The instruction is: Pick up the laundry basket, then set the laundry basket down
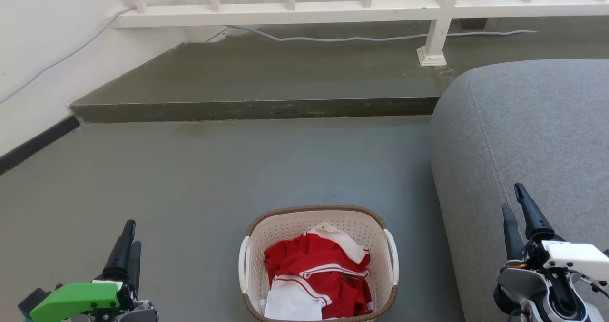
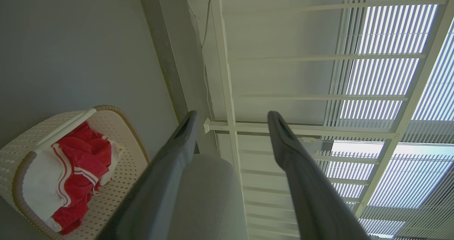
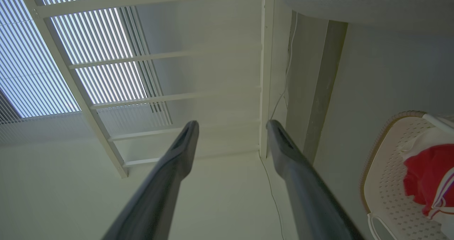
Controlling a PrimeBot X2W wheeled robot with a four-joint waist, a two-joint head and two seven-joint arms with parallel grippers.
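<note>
The laundry basket stands on the grey floor at the bottom middle of the head view, cream-white and perforated with a brown rim and a white handle on each side. Red and white clothes lie bunched inside it. My left gripper hovers to the basket's left, open and holding nothing. On the basket's right, over the sofa's edge, my right gripper is open and holds nothing. In the left wrist view the basket lies left of the spread gripper. In the right wrist view the basket lies right of the spread gripper.
A grey sofa fills the right side, close to the basket. A raised concrete step crosses the floor ahead, with a white railing and a grey cable on it. A white wall runs along the left.
</note>
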